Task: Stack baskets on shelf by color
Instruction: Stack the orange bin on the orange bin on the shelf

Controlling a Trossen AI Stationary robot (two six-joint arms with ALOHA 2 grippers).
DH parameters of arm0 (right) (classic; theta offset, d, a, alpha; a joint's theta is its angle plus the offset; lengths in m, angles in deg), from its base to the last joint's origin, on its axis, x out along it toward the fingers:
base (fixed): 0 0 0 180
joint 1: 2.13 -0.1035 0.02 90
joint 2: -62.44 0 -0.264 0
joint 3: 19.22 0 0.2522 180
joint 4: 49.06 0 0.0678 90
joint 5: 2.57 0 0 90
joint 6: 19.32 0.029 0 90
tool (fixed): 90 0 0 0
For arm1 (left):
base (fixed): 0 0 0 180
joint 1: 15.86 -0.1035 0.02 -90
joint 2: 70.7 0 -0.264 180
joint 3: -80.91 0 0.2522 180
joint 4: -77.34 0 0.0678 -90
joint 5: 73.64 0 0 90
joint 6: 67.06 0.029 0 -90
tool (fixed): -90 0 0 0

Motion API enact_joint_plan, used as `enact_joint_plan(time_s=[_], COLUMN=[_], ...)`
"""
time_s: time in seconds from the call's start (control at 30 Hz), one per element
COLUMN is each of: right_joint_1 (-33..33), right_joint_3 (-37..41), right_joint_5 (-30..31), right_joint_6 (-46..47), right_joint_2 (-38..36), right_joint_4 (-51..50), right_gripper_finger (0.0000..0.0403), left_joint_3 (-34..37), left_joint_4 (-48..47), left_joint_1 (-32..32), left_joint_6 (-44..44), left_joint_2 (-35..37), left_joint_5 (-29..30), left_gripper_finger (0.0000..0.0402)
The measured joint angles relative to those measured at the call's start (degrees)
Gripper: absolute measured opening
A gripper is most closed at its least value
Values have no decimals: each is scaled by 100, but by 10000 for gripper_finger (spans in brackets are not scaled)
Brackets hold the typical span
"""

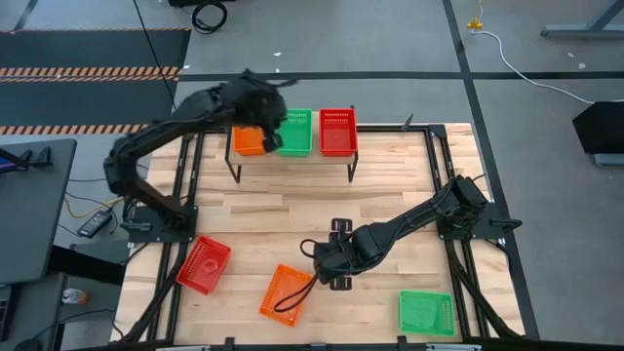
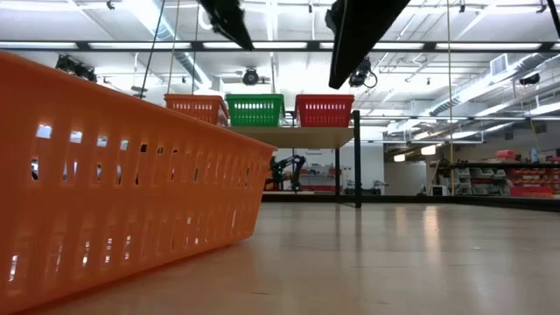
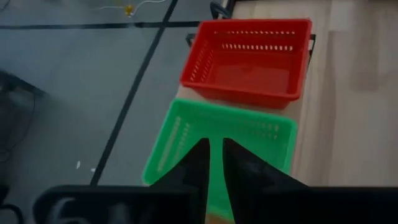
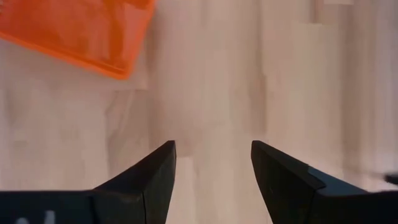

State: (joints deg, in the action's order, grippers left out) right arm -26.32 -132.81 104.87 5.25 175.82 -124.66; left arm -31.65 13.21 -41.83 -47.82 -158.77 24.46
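Note:
The shelf [image 1: 292, 162] stands at the table's far edge and carries an orange basket [image 1: 247, 142], a green basket [image 1: 295, 132] and a red basket [image 1: 338, 131] side by side on its top. On the table lie a red basket [image 1: 203, 264], an orange basket [image 1: 286, 293] and a green basket [image 1: 426, 313]. My left gripper [image 1: 274, 136] hovers above the shelf between the orange and green baskets; in the left wrist view it [image 3: 215, 163] is shut over the green basket [image 3: 224, 134]. My right gripper [image 1: 322, 268] is open above bare table, just right of the orange basket [image 4: 81, 31].
Black frame rails [image 1: 441, 185] run along the table's sides. The middle of the tabletop [image 1: 292, 210] between the shelf and the loose baskets is bare wood. In the low view the near orange basket [image 2: 122, 184] fills the left foreground.

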Motion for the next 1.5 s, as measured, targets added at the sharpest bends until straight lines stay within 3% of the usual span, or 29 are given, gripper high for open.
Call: enact_joint_plan(time_s=[0.13, 0.27, 0.5, 0.7, 0.9, 1.07, 1.27, 1.5], right_joint_1=[-40, -107, -331, -586, -677, -612, -395, -201], right_joint_3=[0, 0, 0, 0, 0, 0, -8, -33], right_joint_5=[249, 422, 297, 25, -151, -277, -515, -559], right_joint_6=[226, 536, 1214, 1406, 1766, 1748, 1454, 1032], right_joint_2=[0, 0, 0, 0, 0, 0, 241, 619], right_joint_4=[-193, -495, -1212, -1166, -1126, -262, 289, 887], right_gripper_finger=[208, 202, 197, 197, 197, 197, 194, 192], left_joint_3=[67, 559, 2291, 3478, 4425, 5344, 6400, 6849], left_joint_4=[-272, -276, 851, 1783, 2671, 4189, 6487, 7029], left_joint_1=[-171, -287, -318, -94, 731, 1315, 1828, 2523], left_joint_6=[-213, -226, -485, -1118, -1845, -2165, -2620, -2642], left_joint_2=[440, 830, 1713, 2740, 3921, 4505, 4494, 4354], left_joint_5=[-433, -916, -1417, -1888, -1771, -1583, -1565, -1365], left_gripper_finger=[50, 50, 50, 50, 50, 50, 50, 50])
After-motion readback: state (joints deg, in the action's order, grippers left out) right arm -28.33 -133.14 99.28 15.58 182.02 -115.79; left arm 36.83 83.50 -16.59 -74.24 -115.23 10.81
